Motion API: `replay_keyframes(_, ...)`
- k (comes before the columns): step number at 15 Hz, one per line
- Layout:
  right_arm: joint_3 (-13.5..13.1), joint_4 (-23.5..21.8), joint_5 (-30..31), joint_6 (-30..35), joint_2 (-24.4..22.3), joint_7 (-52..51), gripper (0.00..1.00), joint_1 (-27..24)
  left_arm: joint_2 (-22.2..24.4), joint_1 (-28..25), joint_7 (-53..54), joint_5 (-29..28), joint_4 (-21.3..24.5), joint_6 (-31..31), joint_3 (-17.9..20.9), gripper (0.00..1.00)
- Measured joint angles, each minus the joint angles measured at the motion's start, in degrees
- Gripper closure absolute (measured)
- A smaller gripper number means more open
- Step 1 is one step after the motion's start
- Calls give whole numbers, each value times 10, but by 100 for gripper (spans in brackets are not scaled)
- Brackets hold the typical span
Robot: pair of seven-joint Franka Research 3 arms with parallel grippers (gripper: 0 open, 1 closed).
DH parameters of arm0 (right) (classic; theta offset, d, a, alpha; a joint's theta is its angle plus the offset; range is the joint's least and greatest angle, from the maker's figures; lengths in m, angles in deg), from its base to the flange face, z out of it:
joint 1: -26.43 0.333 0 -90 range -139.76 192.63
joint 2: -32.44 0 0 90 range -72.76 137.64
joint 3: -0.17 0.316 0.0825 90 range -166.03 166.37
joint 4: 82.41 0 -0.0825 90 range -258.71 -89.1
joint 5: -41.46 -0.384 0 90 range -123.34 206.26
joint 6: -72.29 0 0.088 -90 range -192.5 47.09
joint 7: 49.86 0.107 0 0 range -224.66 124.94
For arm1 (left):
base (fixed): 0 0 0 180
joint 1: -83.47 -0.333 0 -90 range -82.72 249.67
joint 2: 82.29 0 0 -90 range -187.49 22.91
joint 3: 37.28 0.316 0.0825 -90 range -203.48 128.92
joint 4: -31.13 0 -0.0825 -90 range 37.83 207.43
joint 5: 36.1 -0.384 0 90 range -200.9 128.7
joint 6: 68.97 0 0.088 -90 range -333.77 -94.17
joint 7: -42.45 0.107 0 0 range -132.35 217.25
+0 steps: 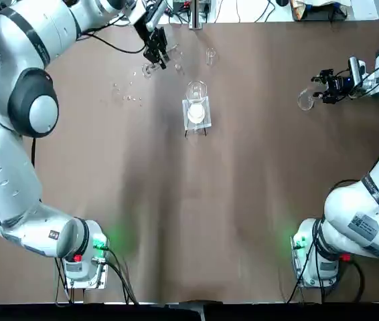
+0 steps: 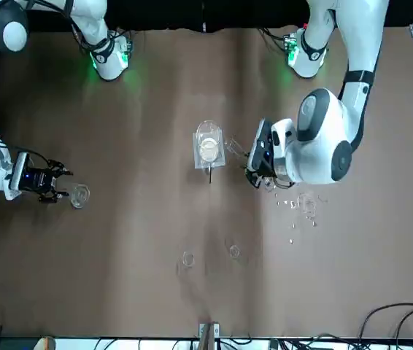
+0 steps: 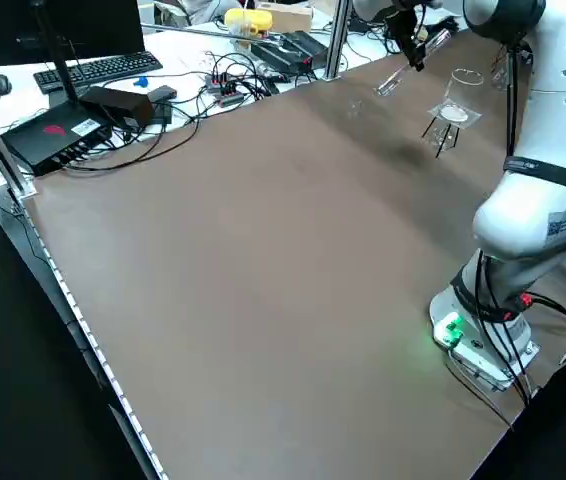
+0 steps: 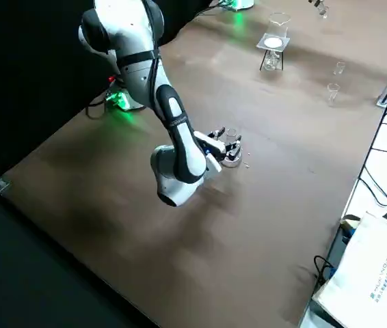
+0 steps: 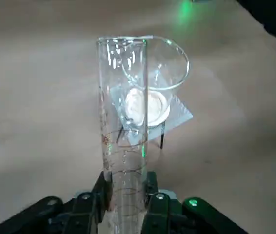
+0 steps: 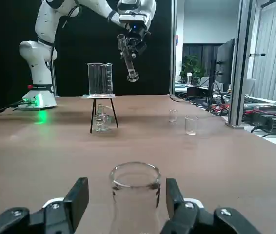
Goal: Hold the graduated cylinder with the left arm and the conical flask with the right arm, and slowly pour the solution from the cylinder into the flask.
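On the brown desk (image 1: pixel 243 200), the left gripper (image 5: pixel 126 197) is closed around the raised graduated cylinder (image 5: pixel 123 122), while the right gripper's (image 6: pixel 126 195) fingers stand apart around the conical flask (image 6: pixel 134 195).

table (image 3: pixel 263 260): brown, matt, fills my whole workspace
desk (image 3: pixel 178 60): white, at my 10 o'clock, carrying a keyboard (image 3: pixel 98 68) and cables
backdrop (image 6: pixel 79 44): black
plant (image 6: pixel 192 66): at my 10 o'clock
post (image 6: pixel 239 63): metal, upright
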Motion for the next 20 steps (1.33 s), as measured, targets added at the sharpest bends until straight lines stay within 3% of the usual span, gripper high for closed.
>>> replay_keyframes(2,0,0,0,0,0,0,32,0,5,13,-13,-20,0,0,0,66)
replay_keyframes(3,0,0,0,-1,0,0,40,0,7,19,-20,-30,0,0,0,66)
replay_keyframes(8,0,1,0,-3,0,0,49,1,22,43,-57,-83,0,0,0,66)
replay_keyframes(20,-1,27,0,-7,-4,1,62,22,28,91,-152,-203,2,0,0,66)
